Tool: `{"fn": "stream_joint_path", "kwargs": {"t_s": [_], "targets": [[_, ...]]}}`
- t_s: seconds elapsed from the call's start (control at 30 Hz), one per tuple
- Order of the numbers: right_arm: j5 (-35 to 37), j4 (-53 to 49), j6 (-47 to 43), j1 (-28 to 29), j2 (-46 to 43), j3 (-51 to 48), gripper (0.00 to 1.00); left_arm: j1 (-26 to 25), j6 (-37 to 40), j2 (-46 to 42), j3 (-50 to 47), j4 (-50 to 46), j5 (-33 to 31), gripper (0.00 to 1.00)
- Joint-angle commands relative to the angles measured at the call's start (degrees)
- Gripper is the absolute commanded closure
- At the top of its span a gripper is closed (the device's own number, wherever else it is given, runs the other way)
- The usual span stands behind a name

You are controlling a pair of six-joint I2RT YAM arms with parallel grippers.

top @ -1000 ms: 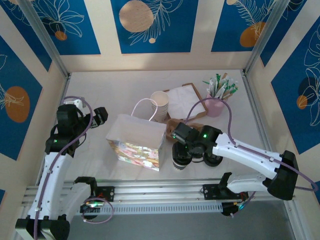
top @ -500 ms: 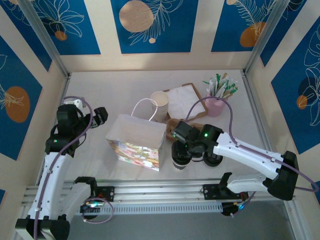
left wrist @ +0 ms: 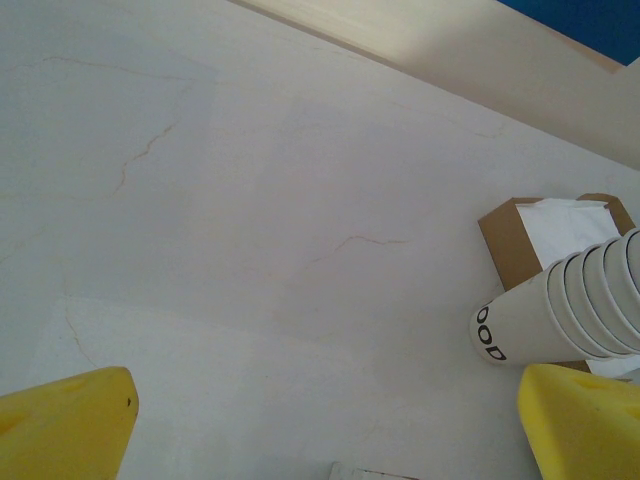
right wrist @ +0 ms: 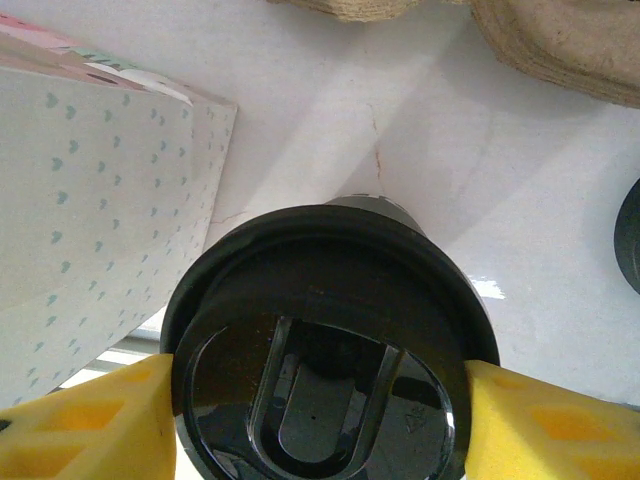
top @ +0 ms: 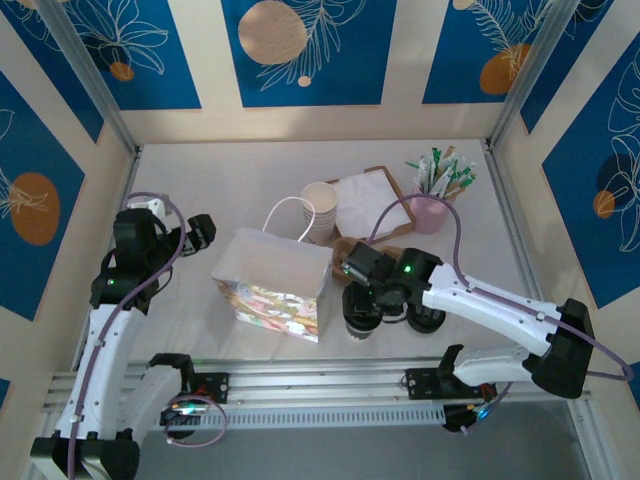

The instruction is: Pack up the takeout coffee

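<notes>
While the left tool point(top: 200, 232) hangs over bare white worktop point(top: 220, 180) at the left side, its yellow fingers point(left wrist: 65, 425) spread wide and released with nothing between them, the right tool point(top: 362, 305) is clenched on the small takeout cup with a round black plastic lid point(top: 360, 322). From the right wrist, a yellow finger point(right wrist: 85, 425) presses each side of that black lid point(right wrist: 320, 350). The cup stands upright just right of the white paper gift bag with a colourful printed side point(top: 270, 275), close to its dotted wall point(right wrist: 90, 200) but apart from it, and just in front of the brown moulded-cardboard carrier point(top: 385, 250). Whether its base rests on the worktop cannot be told, since the lid hides it.

Behind the bag stands a stack of printed cream paper cups point(top: 320, 205), seen from the left wrist lying across the frame point(left wrist: 570, 310). Beside the stack sits a brown cardboard tray of white napkins point(top: 370, 195). Further right, a pink cup holding sticks and straws point(top: 432, 212) stands near the back corner.
</notes>
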Motion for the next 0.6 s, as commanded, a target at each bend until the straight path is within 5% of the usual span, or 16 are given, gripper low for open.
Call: {"fn": "stream_joint_path", "kwargs": {"t_s": [0.0,0.57], "targets": [[0.42,-2.48,0.73,-0.1,0.61,-0.41,0.36,0.66,-0.32,0.26,-0.6,-0.69,-0.86,0.03],[3.75,-6.59,0.28,1.6,3.12,3.91,0.36,0.66,-0.33,0.17,-0.6,-0.77,-0.88,0.03]]}}
